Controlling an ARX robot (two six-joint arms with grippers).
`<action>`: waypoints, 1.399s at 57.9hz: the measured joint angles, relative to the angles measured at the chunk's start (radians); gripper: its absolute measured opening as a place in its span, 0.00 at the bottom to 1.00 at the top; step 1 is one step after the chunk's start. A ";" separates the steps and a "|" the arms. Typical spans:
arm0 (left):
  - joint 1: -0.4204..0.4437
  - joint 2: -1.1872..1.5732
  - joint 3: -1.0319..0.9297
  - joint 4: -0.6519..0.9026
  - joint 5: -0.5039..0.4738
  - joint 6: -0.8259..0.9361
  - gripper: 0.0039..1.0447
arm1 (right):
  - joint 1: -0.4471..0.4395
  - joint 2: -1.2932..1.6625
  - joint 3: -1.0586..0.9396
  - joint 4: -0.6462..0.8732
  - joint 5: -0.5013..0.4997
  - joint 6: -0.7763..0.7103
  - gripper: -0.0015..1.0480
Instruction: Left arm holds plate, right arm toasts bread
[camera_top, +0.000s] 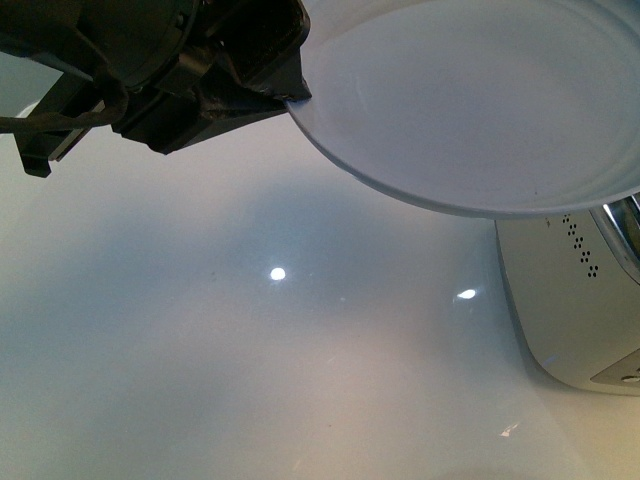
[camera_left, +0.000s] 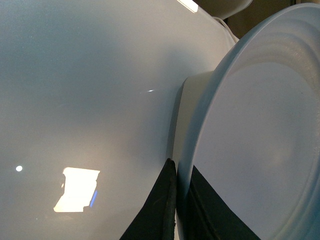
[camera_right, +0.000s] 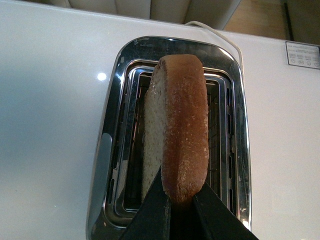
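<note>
The left end effector (camera_top: 290, 95) is closed narrow on the rim of the plate (camera_top: 470, 100), holding it tilted in the air above the counter (camera_top: 200, 350); the left wrist view shows the rim pinched between 2 black fingers (camera_left: 160, 210). The plate looks empty, smooth and stiff, probably slippery. With only 1 edge held, its weight likely levers against the grip, so a firm pinch deep over the rim suits it.

The right end effector (camera_right: 182, 197) is clamped on 1 end of the bread (camera_right: 182, 130). The slice hangs edge-on over the open top of the toaster (camera_right: 112, 125), its crust facing the camera. Whether its far end is already inside I cannot tell. Bread is light, soft and crumbly, so it probably wants gentle pressure on its flat faces near the crust, and a straight descent so it does not bend on the wires.
</note>
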 joint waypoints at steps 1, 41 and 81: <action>0.000 0.000 0.000 0.000 0.000 0.000 0.03 | -0.001 0.005 0.003 -0.001 0.000 0.000 0.03; 0.000 0.000 0.000 0.000 0.000 0.000 0.03 | -0.004 0.122 -0.003 0.037 -0.009 0.012 0.44; 0.000 0.000 0.000 0.000 0.000 0.000 0.03 | -0.059 -0.296 -0.118 0.065 -0.018 0.026 0.92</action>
